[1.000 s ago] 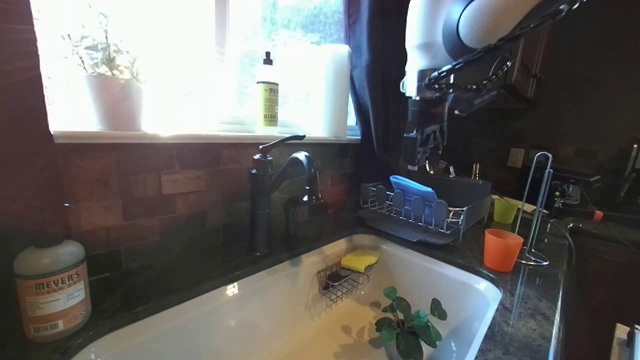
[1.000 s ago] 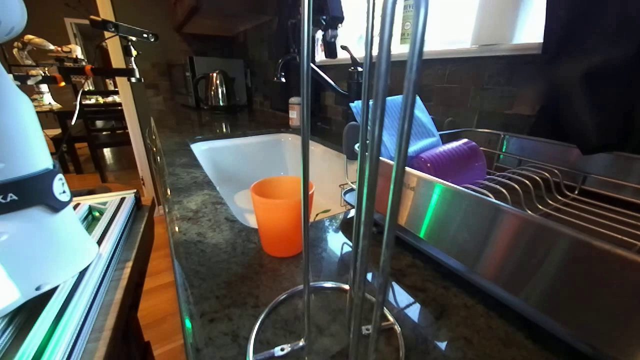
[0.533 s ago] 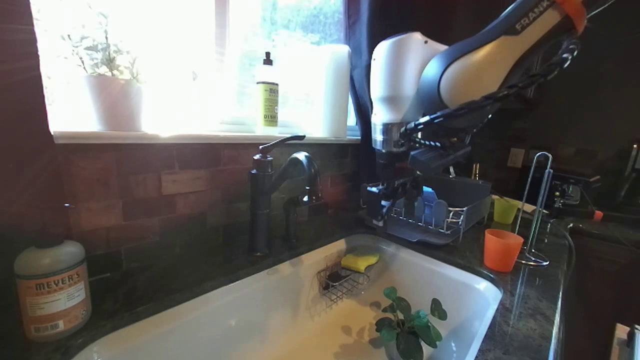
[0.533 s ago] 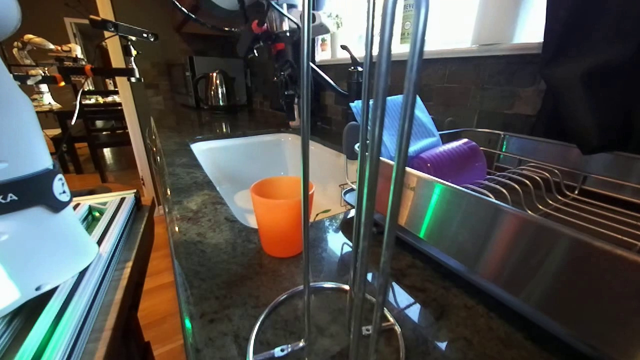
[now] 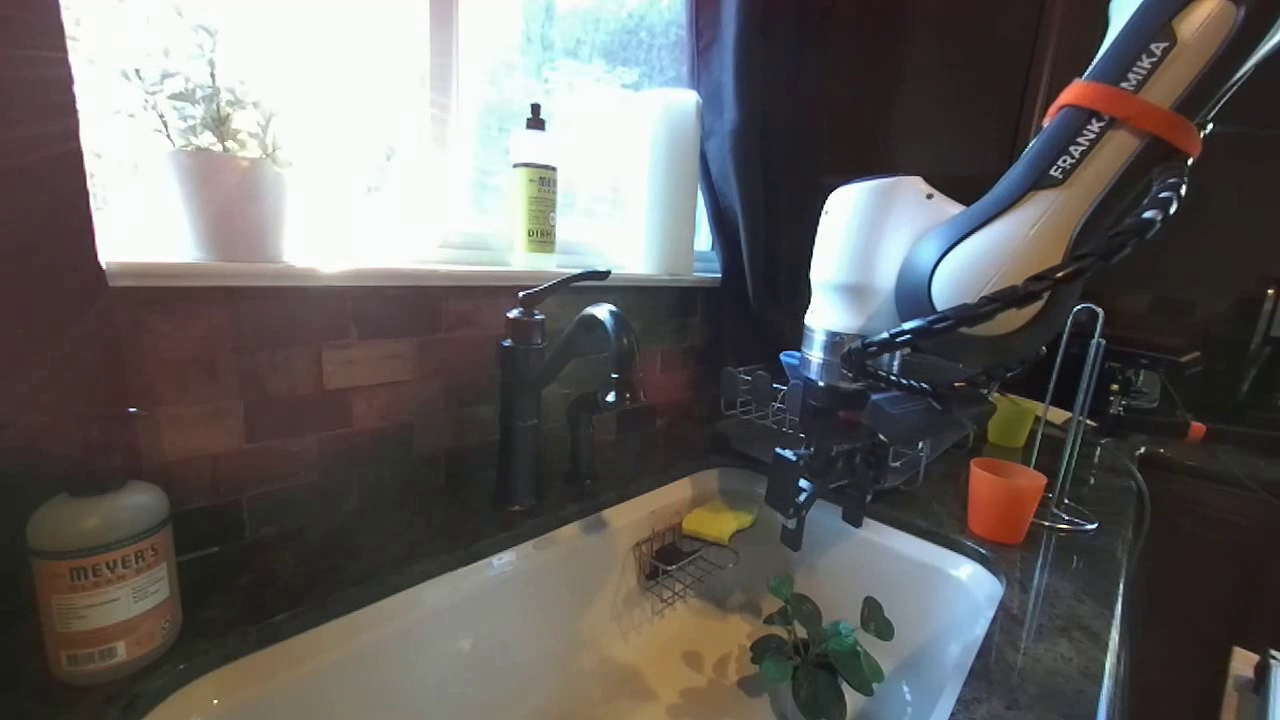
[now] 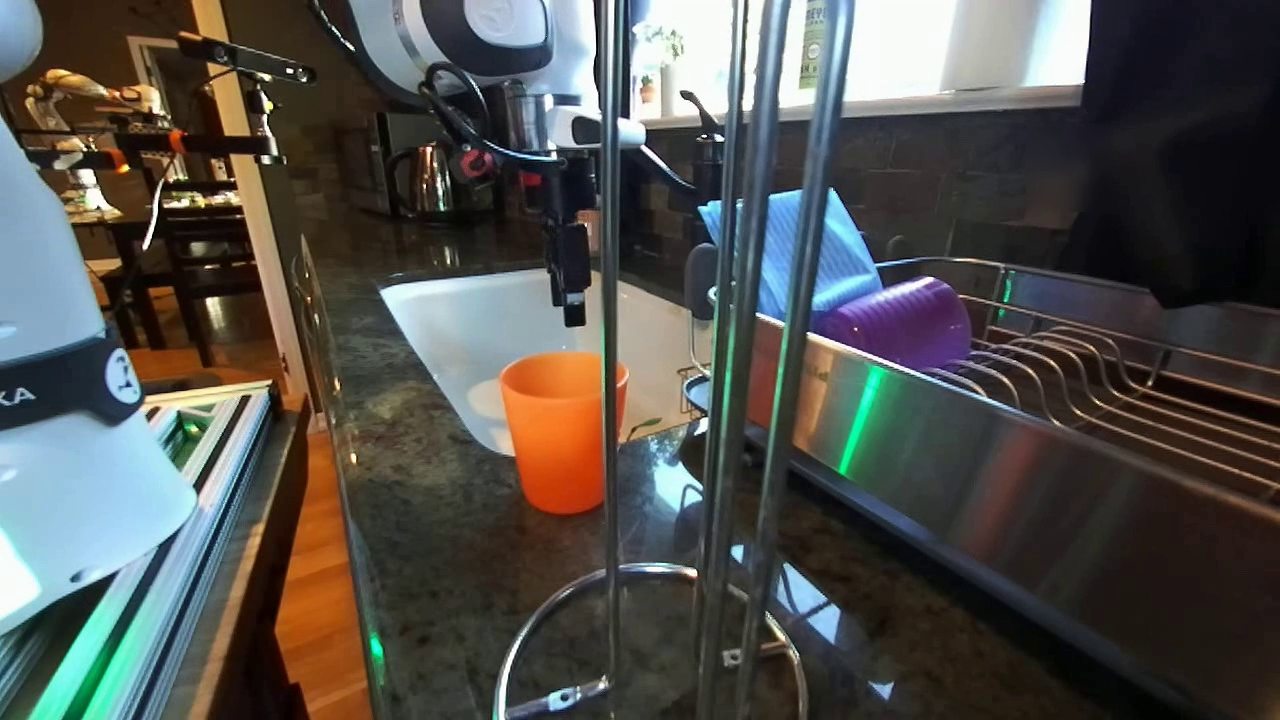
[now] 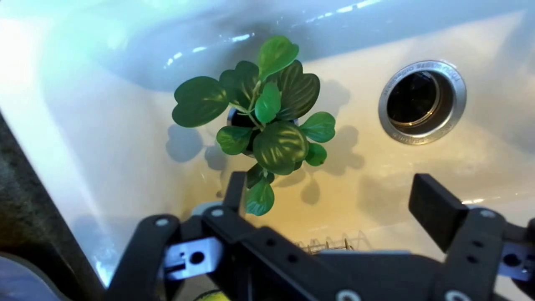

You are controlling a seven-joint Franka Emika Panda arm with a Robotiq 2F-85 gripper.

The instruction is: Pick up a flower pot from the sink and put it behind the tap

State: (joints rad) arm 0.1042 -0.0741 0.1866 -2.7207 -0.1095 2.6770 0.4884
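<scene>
The flower pot, a small plant with dark green broad leaves, stands in the sink near its end. In the wrist view the flower pot shows from above, its pot mostly covered by leaves. In an exterior view only a thin leaf of the flower pot shows behind the orange cup. My gripper is open and empty, above the sink and higher than the plant. In the wrist view the gripper has wide-apart fingers; the plant lies ahead of the left finger. The dark tap stands behind the sink.
A wire caddy with a yellow sponge hangs on the sink wall. A dish rack, an orange cup and a metal holder stand by the sink's end. A soap bottle stands at the left. The drain lies beside the plant.
The arm has come down from high by the curtain, past the dish rack, to above the sink's end. The gripper is now lower and closer to the plant. The plant has not moved.
</scene>
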